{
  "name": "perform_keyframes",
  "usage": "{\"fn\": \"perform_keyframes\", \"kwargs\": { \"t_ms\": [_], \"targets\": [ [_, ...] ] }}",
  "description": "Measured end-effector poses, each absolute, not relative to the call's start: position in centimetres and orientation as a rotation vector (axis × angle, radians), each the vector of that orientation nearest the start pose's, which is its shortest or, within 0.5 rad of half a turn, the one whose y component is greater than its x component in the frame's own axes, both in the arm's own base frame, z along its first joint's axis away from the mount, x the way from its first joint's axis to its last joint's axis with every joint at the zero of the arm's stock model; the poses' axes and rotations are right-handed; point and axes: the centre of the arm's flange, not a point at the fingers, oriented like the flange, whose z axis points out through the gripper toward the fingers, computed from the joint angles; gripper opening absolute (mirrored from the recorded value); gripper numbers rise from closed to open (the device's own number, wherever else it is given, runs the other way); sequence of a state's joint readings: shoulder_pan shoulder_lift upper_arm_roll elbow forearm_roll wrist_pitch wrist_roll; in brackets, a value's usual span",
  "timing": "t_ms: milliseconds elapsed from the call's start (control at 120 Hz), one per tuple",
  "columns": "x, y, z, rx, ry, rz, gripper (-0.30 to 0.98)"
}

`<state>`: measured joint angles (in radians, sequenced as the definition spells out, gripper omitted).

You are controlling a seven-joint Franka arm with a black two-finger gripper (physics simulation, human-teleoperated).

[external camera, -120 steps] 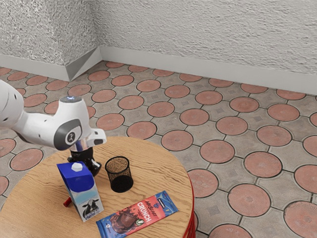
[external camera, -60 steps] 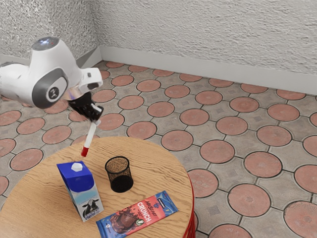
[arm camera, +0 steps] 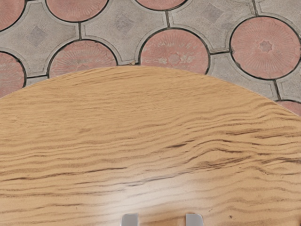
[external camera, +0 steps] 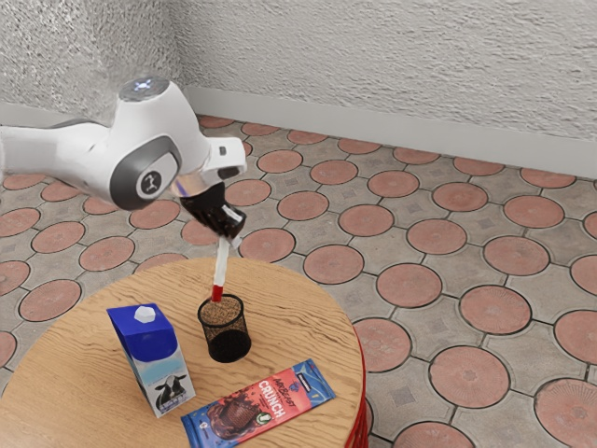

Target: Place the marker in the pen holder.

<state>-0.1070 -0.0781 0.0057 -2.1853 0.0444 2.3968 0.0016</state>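
Note:
In the exterior view my gripper [external camera: 231,233] is shut on the marker [external camera: 221,267] near its upper end, above the pen holder. The white marker hangs nearly upright with a slight tilt, red end down. That red end overlaps the back of the rim of the black mesh pen holder [external camera: 228,343]; whether it is just above or slightly inside the opening, I cannot tell. The holder stands upright on the table. In the wrist view, the tips of my gripper [arm camera: 162,220] stand apart at the lower edge.
A blue and white milk carton [external camera: 154,360] stands on the round wooden table [external camera: 289,308], on the holder's left in the exterior view. A chocolate bar [external camera: 259,407] lies in front of the holder. The table's curved edge [arm camera: 141,67] crosses the wrist view.
The marker rose from behind the carton in my gripper. Over the last half second, hand and marker moved toward the exterior view's right, to the pen holder, and the marker became more upright.

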Motion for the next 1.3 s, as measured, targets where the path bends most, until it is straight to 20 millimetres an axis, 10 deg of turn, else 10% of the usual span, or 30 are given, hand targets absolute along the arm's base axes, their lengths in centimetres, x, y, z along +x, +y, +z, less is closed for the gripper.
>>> {"fn": "perform_keyframes", "kwargs": {
  "t_ms": [525, 767, 933, 1017, 1158, 1300],
  "targets": [
    [55.7, -7.7, 41.2, -3.114, 0.232, -0.346, -0.04],
    [56.2, -2.5, 35.1, -3.131, 0.098, -0.171, -0.05],
    [55.8, -2.5, 33.5, -3.131, 0.092, -0.119, 0.09],
    [55.7, -2.4, 36.8, -3.138, 0.083, -0.172, 0.26],
    [59.0, -2.8, 52.9, -3.135, 0.121, -0.318, 0.47],
    [56.7, -2.9, 57.5, -3.114, 0.237, -0.155, 0.57]
  ]
}}
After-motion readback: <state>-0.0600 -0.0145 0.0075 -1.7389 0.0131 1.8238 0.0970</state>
